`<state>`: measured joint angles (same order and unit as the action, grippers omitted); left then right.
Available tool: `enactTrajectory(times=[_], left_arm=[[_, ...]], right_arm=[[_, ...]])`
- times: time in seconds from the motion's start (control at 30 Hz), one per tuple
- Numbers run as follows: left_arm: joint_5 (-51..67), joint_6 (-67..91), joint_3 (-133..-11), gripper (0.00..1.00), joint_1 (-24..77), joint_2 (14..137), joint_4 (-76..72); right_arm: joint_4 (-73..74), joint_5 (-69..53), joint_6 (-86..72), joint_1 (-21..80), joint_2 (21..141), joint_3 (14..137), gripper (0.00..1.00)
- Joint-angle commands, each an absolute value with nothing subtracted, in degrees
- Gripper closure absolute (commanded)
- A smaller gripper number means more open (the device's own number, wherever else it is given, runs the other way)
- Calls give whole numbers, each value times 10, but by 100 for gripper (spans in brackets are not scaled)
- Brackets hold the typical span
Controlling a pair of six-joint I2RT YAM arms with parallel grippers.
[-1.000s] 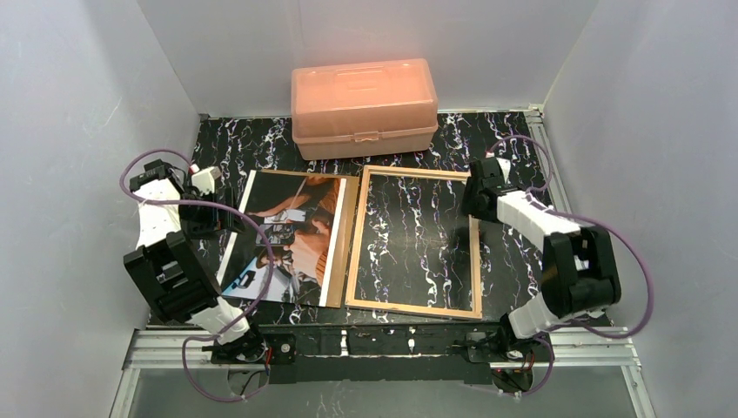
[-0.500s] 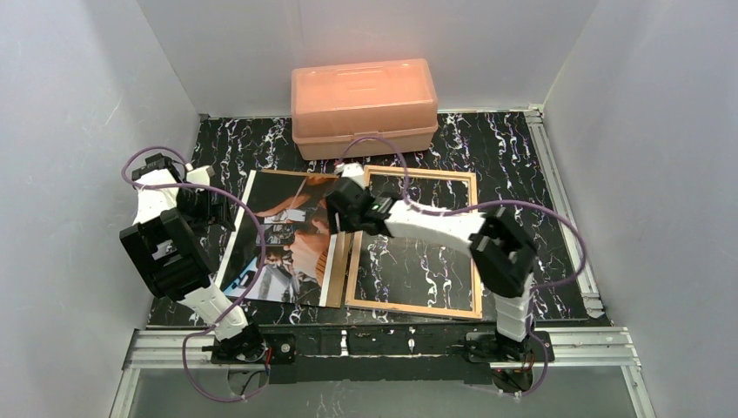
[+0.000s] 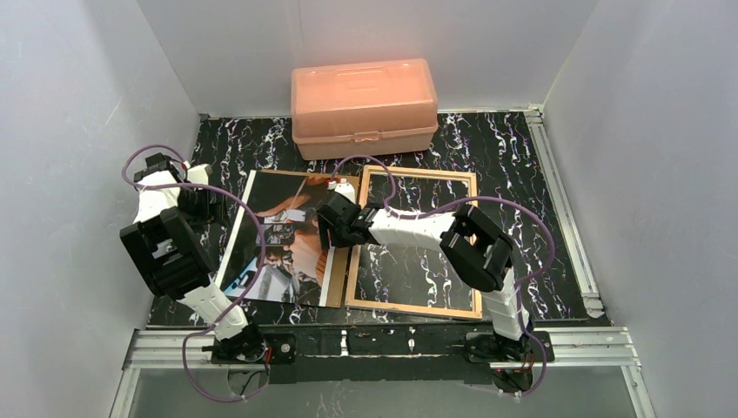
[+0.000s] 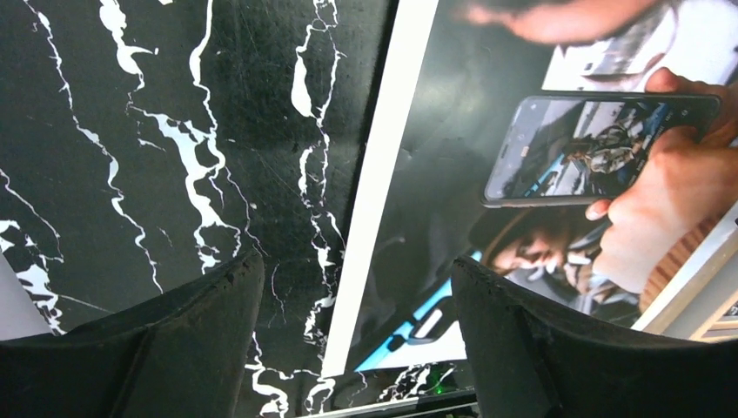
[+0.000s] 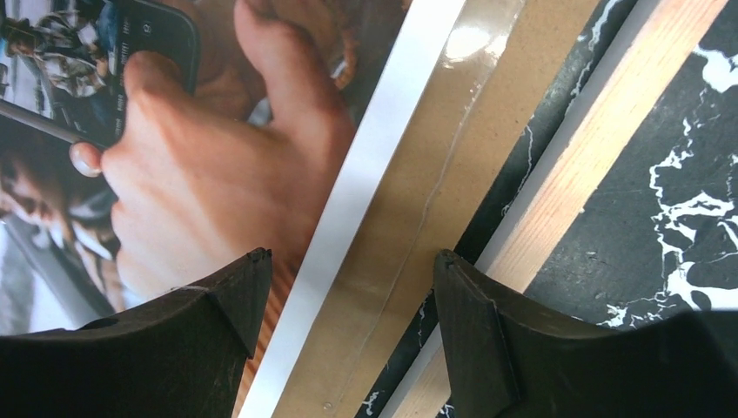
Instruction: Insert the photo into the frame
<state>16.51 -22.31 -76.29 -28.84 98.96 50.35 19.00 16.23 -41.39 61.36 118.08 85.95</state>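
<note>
The photo (image 3: 283, 239) lies face up on the left half of the black marbled table (image 3: 522, 174), resting on a brown board (image 3: 342, 244) that shows as a strip along its right side. Just to the right of that board the frame (image 3: 409, 306) lies flat with its tan wood side up. The table pattern shows through its opening, so the photo is not in it. Behind both, against the back wall, sits an orange box (image 3: 364, 96) with its lid shut.

The left gripper (image 3: 211, 205) hangs at the photo's left edge, towards the far corner. From its own camera the two dark fingers (image 4: 174, 331) stand spread wide, one over bare table (image 4: 174, 131) and the other over the print (image 4: 557, 174), with the white border running up between them. Nothing is pinched, and the tips do not touch the surface.

The right arm reaches across the frame so that the right gripper (image 3: 331, 228) sits over the photo's right edge. Its camera shows the jaws apart as well. One finger (image 5: 157, 348) is over the printed hand on the photo (image 5: 200, 174), and the other is towards the frame's pale wooden rail (image 5: 592, 148). Between them lie the photo's white border and the brown board (image 5: 435, 200), which has a shiny patch near the top. A thin gap of table (image 5: 509, 209) separates the board from the rail. These jaws hold nothing either
</note>
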Motion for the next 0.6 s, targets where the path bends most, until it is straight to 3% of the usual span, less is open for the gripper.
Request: enactTrajectory(times=[0.0, 0.57], left_arm=[[159, -220, -749, 25, -291, 1012, 475], [122, -199, -710, 32, -226, 1052, 399]], right_arm=[[181, 175, -431, 607, 1156, 831, 23], [177, 134, -480, 586, 1149, 810, 21]])
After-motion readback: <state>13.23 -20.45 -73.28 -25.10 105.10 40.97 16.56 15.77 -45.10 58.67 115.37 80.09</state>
